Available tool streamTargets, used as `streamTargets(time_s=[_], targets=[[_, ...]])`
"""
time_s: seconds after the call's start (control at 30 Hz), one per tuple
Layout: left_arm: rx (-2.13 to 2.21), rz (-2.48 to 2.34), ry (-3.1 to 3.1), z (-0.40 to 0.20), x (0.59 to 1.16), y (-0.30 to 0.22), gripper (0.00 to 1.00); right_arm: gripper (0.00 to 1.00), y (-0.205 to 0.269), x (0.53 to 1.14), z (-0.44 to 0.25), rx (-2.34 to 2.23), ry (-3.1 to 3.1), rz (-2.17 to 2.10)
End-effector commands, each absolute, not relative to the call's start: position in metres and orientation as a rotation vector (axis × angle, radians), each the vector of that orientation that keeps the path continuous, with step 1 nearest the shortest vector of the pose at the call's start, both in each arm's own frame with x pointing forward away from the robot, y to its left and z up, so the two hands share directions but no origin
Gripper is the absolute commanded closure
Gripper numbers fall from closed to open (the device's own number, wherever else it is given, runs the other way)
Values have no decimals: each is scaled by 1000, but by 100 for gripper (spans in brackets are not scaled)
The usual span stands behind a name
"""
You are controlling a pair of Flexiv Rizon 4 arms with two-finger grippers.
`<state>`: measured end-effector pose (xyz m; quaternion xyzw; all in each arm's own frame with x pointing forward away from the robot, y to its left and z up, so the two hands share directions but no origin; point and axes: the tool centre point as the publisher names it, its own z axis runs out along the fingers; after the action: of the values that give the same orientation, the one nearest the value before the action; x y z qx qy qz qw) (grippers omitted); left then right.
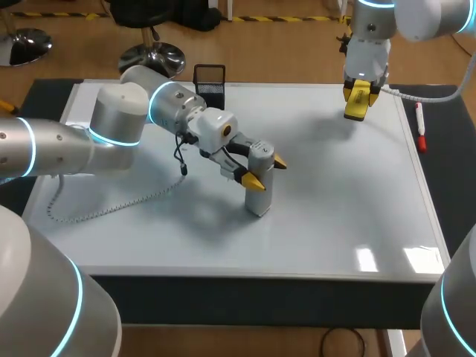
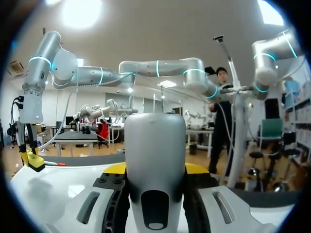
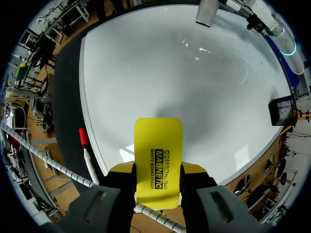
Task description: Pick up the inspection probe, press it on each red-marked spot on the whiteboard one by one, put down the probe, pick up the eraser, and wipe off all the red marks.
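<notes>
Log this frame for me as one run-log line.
left gripper: shut on inspection probe, upright on whiteboard | right gripper: shut on eraser, held above whiteboard's far right corner | red marks: none visible

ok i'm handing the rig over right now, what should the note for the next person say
Left claw: shut on the grey probe, standing upright on the whiteboard near its middle.
Right claw: shut on the yellow eraser, over the board's far right corner.
Done: no red marks show on the board, but wiping hasn't started yet.
Left: likely lifting the probe away, then wiping with the eraser.
</notes>
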<state>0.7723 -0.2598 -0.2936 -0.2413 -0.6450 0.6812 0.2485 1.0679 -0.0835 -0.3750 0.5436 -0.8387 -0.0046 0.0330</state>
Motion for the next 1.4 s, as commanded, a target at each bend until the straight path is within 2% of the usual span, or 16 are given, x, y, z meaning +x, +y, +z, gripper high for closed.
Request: streamTargets(time_s=[0.03, 0.47, 0.83, 1.4], targets=[[-663, 1877, -1771, -281, 770, -254, 100, 100, -84, 1068, -374, 1675, -2578, -9], [-612, 1983, -1842, -252, 807, -214, 100, 100, -84, 1068, -374, 1675, -2578, -9], [-507, 2066, -1954, -246, 859, -172, 100, 100, -84, 1068, -374, 1675, -2578, -9], [-365, 2259, -2077, -237, 934, -87, 100, 100, -84, 1068, -374, 1675, -2578, -9]])
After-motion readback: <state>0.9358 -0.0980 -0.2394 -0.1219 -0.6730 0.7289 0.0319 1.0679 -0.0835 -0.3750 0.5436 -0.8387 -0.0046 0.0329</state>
